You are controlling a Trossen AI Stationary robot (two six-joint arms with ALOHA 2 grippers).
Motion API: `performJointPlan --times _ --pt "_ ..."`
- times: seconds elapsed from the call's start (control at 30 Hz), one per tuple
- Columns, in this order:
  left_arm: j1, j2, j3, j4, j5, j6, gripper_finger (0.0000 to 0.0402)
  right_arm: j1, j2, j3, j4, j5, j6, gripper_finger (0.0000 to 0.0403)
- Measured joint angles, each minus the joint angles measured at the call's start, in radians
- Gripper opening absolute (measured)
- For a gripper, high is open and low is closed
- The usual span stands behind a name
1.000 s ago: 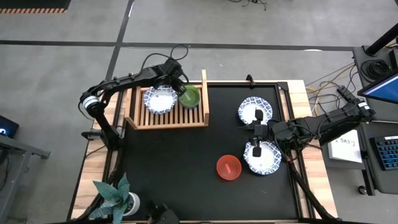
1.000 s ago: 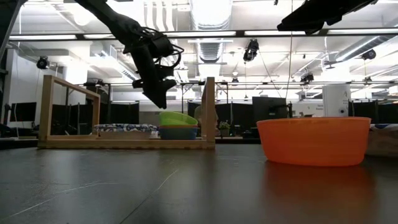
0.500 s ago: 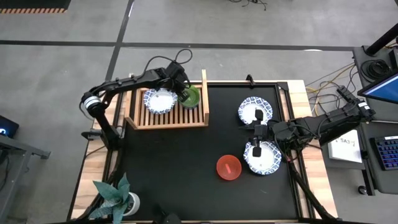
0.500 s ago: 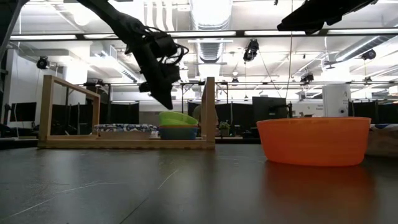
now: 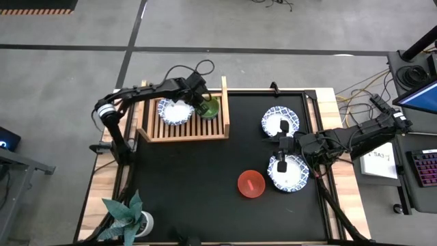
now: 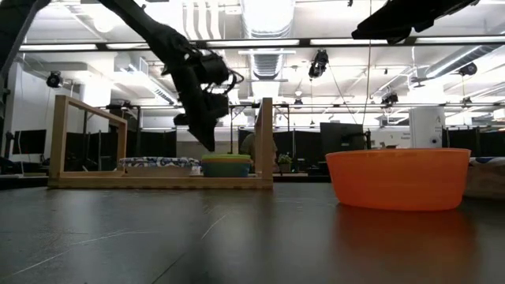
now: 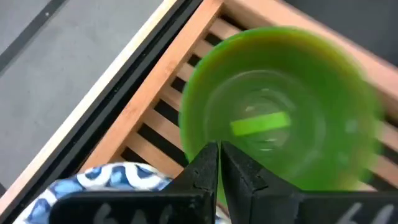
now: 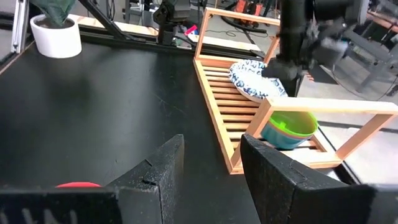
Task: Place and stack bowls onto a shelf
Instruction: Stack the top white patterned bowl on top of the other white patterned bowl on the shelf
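Observation:
The wooden shelf (image 5: 188,130) stands at the table's far left. On it sit a white blue-rimmed bowl (image 5: 174,111) and a green bowl (image 5: 210,106) nested level in a cyan one (image 6: 225,169). My left gripper (image 7: 219,149) is shut and points down at the green bowl's rim. Two more white bowls (image 5: 280,120) (image 5: 290,172) and the red bowl (image 5: 250,184) rest on the black mat at the right. My right gripper (image 8: 211,144) hovers open between the two white bowls and points toward the shelf. No magenta bowl shows. My left gripper presses its shut fingertips (image 7: 208,158) on the green bowl's rim (image 7: 193,140), on the side toward the white bowl. It comes from above, slanting down. The bowl sits level inside the cyan bowl on the shelf's slats.
The shelf's tall end rail (image 5: 224,102) stands just right of the green bowl. A potted plant (image 5: 126,215) sits at the near left corner. The mat (image 5: 184,178) between the shelf and the red bowl is bare. Cables run along the right edge.
My left gripper has moved down and a little toward the table's right, onto the green bowl. The green bowl, which stood high above the cyan one, has sunk down into it and now lies level with only its rim showing above.

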Motion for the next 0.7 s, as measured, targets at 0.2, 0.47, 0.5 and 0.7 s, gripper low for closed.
performJointPlan --times 0.2,0.47,0.5,0.7 --pt "-0.089 -0.114 0.0 -0.079 -0.001 -0.061 0.0 0.0 0.0 0.0 -0.002 0.07 0.107 0.015" --pt "-0.386 -0.246 0.0 -0.086 0.006 -0.103 0.0 -0.073 0.054 0.0 -0.159 0.135 0.502 0.0129" --pt "-0.429 -0.255 0.0 -0.076 0.006 -0.108 0.0 -0.096 0.066 0.003 -0.208 0.124 0.555 0.0126" --pt "-0.666 -0.279 0.0 0.005 -0.079 -0.112 0.0 -0.302 0.153 0.068 -0.57 0.015 0.795 0.0125"
